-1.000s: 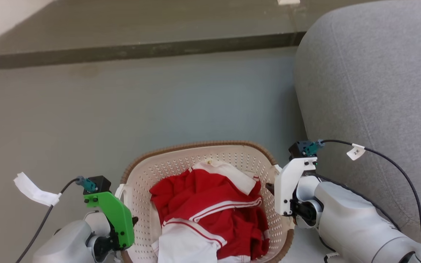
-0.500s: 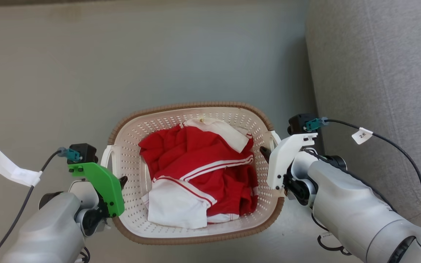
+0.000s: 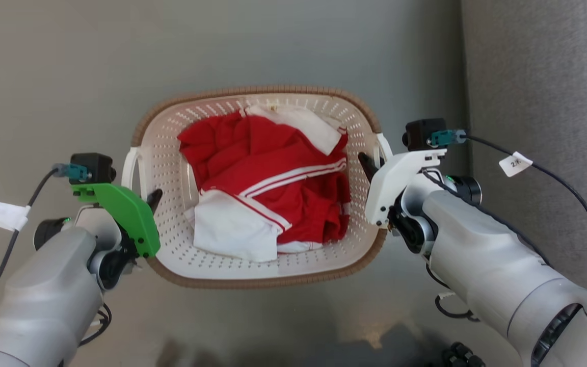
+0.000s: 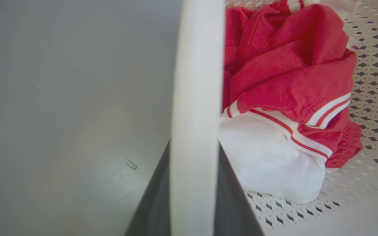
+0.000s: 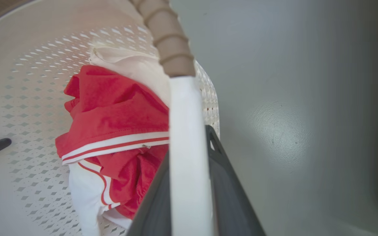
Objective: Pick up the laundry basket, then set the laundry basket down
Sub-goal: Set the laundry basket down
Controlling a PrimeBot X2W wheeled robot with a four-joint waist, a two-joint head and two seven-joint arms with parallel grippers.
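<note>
The basket [image 3: 252, 282] of red-and-white clothes [image 3: 268, 178] hung between the arms over the grey floor [image 3: 293, 46], beside a sofa [image 3: 543, 76]. The left gripper [image 3: 149, 200] was clamped on the left handle [image 4: 195, 98] and the right gripper [image 3: 371, 165] on the right handle [image 5: 187, 147], with a dark finger on either side of each. The basket's stiff perforated plastic and soft load looked light. The smooth, thin handles were the natural hold, but they might slip if the arms went uneven.
</note>
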